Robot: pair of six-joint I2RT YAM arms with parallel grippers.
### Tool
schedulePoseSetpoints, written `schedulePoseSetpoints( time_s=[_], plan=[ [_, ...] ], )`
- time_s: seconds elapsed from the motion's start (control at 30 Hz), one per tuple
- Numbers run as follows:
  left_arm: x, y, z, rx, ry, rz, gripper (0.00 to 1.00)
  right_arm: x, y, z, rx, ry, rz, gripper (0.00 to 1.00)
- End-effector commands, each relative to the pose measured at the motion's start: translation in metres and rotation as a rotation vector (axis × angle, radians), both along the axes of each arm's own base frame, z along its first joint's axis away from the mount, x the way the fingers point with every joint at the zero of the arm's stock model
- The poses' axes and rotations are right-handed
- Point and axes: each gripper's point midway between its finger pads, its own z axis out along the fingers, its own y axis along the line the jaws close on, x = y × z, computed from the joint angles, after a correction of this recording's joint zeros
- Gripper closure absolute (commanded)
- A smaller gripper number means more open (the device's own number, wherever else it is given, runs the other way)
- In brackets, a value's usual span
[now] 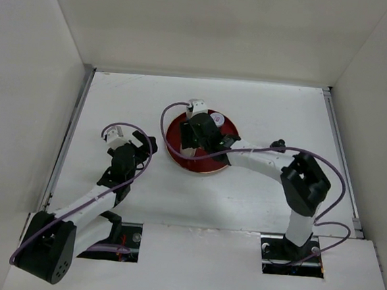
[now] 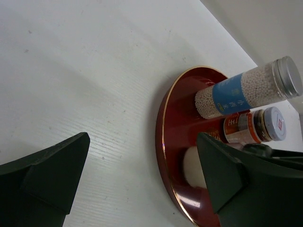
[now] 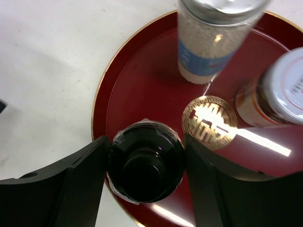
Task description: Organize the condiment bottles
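Red lacquer with a gold edge: the round tray (image 3: 137,85) sits mid-worktop (image 1: 284,112), toward the far side, and three condiment bottles are on or over it. The right end effector (image 3: 145,142) straddles the dark-capped bottle (image 3: 146,168) w/ a finger pressed to each side of the cap, so it reads as closed on it. Whether the base is down on the tray or just off it can't be told. That bottle is hard by the rim, seemingly in the tray's left half. Also on the tray are the white blue-banded bottle (image 3: 208,47), the pale-lidded jar (image 3: 277,90) and a flat gold emblem (image 3: 209,120), which is just beside one gripping finger. The left end effector (image 1: 142,146) is spread wide, holding nothing, over worktop left of the tray.

Step in hand, prob.: seating this bottle in its spot. To do it well:
- keep it upright
- make sure the base lands flat inside the raised rim, not on it
- open only a little, since the other bottles are nearby
- pull straight up before swinging away

The left arm is best kept out.
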Motion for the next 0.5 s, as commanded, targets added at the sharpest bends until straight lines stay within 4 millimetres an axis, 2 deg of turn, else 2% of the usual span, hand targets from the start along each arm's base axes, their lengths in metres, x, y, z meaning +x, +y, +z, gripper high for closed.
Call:
schedulePoseSetpoints(
  time_s=[0.0, 0.07, 0.1, 0.13, 0.2, 0.27, 0.3, 0.37, 0.4, 0.47],
  plan=[
    [0.0, 0.006, 0.006, -0.012, -0.027, 0.022, 0.0, 0.025, 0.036, 0.061, 0.128, -0.149, 0.017, 0.45],
    [0.0, 0.007, 0.007, -0.012, -0.032, 0.03, 0.0, 0.023, 0.044, 0.05, 0.104, -0.141, 0.028, 0.4],
    [0.001, 0.007, 0.006, -0.011, -0.029, 0.031, 0.0, 0.024, 0.045, 0.048, 0.104, -0.137, 0.021, 0.35],
    [0.001, 0.006, 0.005, -0.011, -0.024, 0.025, 0.0, 0.024, 0.044, 0.048, 0.105, -0.139, 0.013, 0.26],
    [0.002, 0.005, 0.004, -0.011, -0.015, 0.021, 0.0, 0.023, 0.036, 0.059, 0.113, -0.159, -0.003, 0.08],
    [0.001, 0.005, 0.005, -0.014, -0.024, 0.024, 0.0, 0.017, 0.024, 0.079, 0.139, -0.188, -0.025, 0.03],
    [0.001, 0.005, 0.005, -0.013, -0.025, 0.026, 0.0, 0.014, 0.012, 0.09, 0.155, -0.205, -0.042, 0.01],
    [0.002, 0.004, 0.004, -0.014, -0.019, 0.02, 0.0, 0.017, -0.027, 0.11, 0.186, -0.241, -0.121, 0.0],
    [0.002, 0.003, 0.003, -0.015, -0.014, 0.016, 0.0, 0.017, -0.049, 0.117, 0.195, -0.257, -0.166, 0.0],
    [0.001, 0.003, 0.004, -0.02, -0.018, 0.014, 0.0, 0.021, -0.109, 0.119, 0.184, -0.286, -0.312, 0.0]
  ],
)
